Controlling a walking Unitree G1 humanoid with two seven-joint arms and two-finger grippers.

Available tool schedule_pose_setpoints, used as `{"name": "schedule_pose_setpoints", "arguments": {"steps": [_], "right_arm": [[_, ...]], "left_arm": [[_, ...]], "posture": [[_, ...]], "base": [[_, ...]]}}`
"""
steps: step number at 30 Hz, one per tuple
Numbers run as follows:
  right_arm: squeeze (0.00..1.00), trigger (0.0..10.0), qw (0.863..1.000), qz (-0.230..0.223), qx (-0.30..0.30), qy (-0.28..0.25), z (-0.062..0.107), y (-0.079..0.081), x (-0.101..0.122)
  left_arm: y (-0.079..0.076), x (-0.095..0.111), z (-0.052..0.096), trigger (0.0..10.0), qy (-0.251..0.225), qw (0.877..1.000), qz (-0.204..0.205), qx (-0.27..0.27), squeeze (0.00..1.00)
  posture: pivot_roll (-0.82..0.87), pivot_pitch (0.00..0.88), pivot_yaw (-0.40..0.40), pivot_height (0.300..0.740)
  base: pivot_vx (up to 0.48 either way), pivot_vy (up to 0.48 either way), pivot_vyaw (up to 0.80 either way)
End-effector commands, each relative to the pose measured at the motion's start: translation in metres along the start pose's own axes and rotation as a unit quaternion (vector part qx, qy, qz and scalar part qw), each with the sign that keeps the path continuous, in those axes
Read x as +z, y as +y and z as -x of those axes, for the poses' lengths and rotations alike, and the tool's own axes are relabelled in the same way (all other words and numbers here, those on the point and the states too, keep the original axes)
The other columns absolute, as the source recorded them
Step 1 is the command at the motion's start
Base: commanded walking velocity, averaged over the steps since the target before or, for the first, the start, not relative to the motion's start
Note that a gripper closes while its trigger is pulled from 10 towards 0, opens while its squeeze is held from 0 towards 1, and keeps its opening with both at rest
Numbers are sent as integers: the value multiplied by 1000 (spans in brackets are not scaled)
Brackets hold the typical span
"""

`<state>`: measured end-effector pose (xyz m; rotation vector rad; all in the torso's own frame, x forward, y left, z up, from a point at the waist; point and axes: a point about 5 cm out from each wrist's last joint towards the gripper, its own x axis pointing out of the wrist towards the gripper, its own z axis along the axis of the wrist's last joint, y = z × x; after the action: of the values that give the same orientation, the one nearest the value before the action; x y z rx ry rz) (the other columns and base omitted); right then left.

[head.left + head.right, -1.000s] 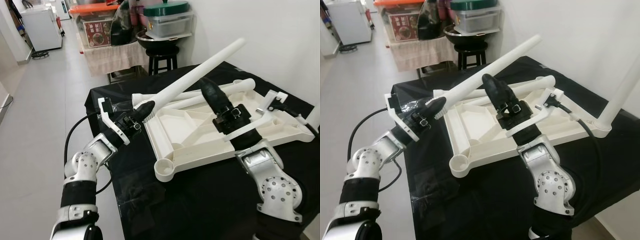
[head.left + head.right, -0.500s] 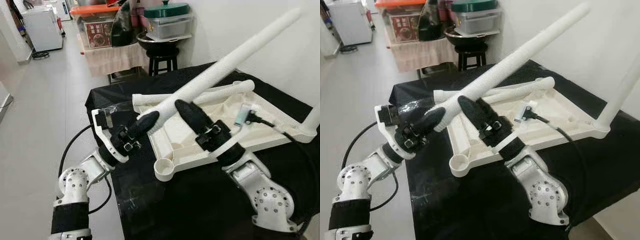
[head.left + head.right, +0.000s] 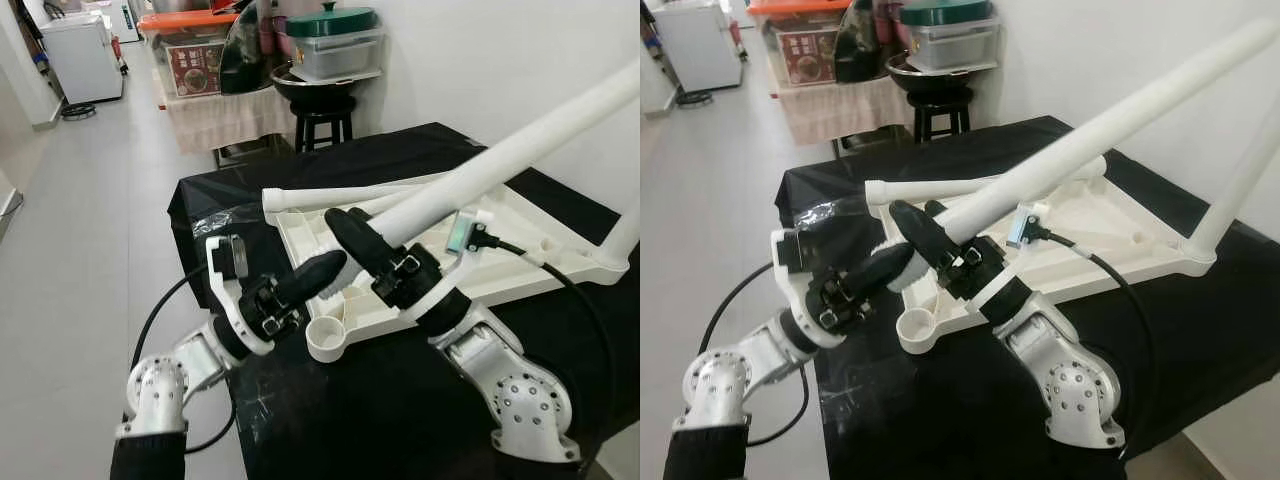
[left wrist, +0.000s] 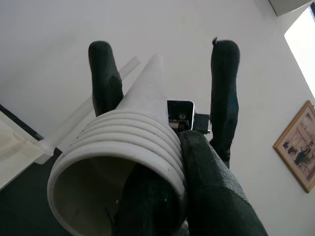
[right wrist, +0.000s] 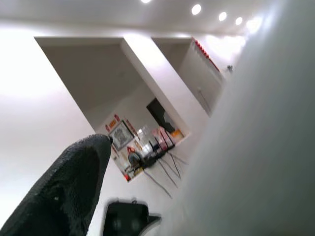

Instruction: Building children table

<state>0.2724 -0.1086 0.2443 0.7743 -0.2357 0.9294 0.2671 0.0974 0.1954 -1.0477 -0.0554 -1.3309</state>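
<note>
A white children's tabletop (image 3: 520, 270) lies upside down on the black table (image 3: 400, 420). My left gripper (image 3: 322, 276) is shut on the ribbed low end of a long white leg (image 3: 500, 160), which slants up toward the right wall. That low end hangs just above the empty round socket (image 3: 327, 340) at the tabletop's near-left corner. My right gripper (image 3: 352, 232) stands open astride the leg just above the left one; in the left wrist view its fingers (image 4: 104, 73) flank the leg (image 4: 142, 113). A second leg (image 3: 340, 195) lies along the far rim. Another leg (image 3: 1235, 190) stands at the right corner.
A black stool (image 3: 325, 115) carrying a pot and stacked bins stands behind the table, beside a cloth-covered shelf (image 3: 215, 110). The white wall (image 3: 500, 50) is close on the right. A cable (image 3: 570, 290) loops over the tabletop from my right wrist. Open floor (image 3: 80, 230) lies left.
The left gripper has carried the leg's low end toward the near-left socket and tipped the leg steeper. The right gripper left the tabletop's middle and came up to the leg.
</note>
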Motion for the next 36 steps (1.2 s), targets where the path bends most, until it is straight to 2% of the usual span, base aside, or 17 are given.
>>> {"name": "schedule_pose_setpoints", "arguments": {"steps": [1, 4, 5, 6, 7, 8, 9, 18, 21, 22, 24, 25, 27, 31, 35, 36], "right_arm": [[0, 10000, 1000, -2, 18, -8, -6, 3, 2], [0, 10000, 999, -7, 28, -17, -9, 5, 4], [0, 3882, 999, -10, 39, -21, -11, 6, 5], [0, 2471, 999, -11, 47, -22, -13, 8, 5], [0, 2039, 998, -12, 55, -21, -15, 9, 5], [0, 2039, 998, -13, 60, -20, -16, 9, 5], [0, 0, 998, -10, 68, -13, -16, 11, 4], [0, 0, 997, -4, 81, -3, -20, 12, -1], [0, 0, 997, -2, 82, -2, -22, 12, -1], [0, 0, 997, 1, 81, -3, -23, 11, -1], [0, 0, 997, 1, 81, -3, -23, 11, -1], [0, 0, 997, 3, 78, -6, -23, 10, 0], [0, 0, 998, 10, 67, -13, -24, 6, 4], [0, 0, 998, 15, 57, -20, -25, 3, 7], [0, 0, 997, 41, 4, -71, -22, -17, 38], [0, 0, 997, 41, 4, -71, -22, -17, 38]], "left_arm": [[-6, -7, -7, 0, 21, 1000, 8, -19, 0], [-7, -10, -9, 0, 20, 999, 14, -22, 0], [-8, -14, -10, 0, 20, 999, 20, -23, 0], [-8, -17, -11, 0, 21, 999, 24, -24, 0], [-9, -19, -11, 0, 22, 999, 26, -24, 0], [-9, -20, -12, 0, 23, 999, 28, -24, 0], [-9, -21, -12, 0, 23, 999, 28, -24, 0], [-9, -21, -14, 0, 14, 999, 29, -22, 0], [-10, -23, -16, 0, 12, 1000, 17, -20, 0], [-10, -26, -17, 10000, 15, 1000, 5, -9, 749], [-10, -26, -17, 10000, 15, 1000, 5, -9, 749], [-11, -27, -18, 10000, 16, 1000, 5, -8, 1000], [-17, -27, -16, 10000, 19, 1000, 4, -24, 1000], [-19, -27, -14, 10000, 22, 999, 4, -26, 1000], [-24, -27, 10, 10000, 74, 996, -35, 19, 1000], [-24, -27, 10, 10000, 74, 996, -35, 19, 1000]], "posture": [[-106, 0, 6, 740], [-104, 0, 6, 740], [-102, 0, 5, 740], [-100, 0, 3, 740], [-99, 0, 3, 740], [-99, 0, 2, 740], [-98, 0, 1, 740], [-93, 0, -3, 740], [-94, 0, -4, 740], [-94, 0, -3, 740], [-94, 0, -3, 740], [-94, 0, -3, 740], [-96, 0, -2, 740], [-96, 0, -1, 740], [-87, 0, 4, 740], [-87, 0, 4, 740]], "base": [[0, 0, 0], [0, 0, 0], [0, 0, 0], [0, 0, 0], [0, 0, 0], [0, 0, 0], [0, 0, 0], [0, 0, 0], [0, 0, 0], [0, 0, 0], [0, 0, 0], [0, 0, 0], [0, 0, 0], [0, 0, 0], [0, 0, 0], [0, 0, 0]]}}
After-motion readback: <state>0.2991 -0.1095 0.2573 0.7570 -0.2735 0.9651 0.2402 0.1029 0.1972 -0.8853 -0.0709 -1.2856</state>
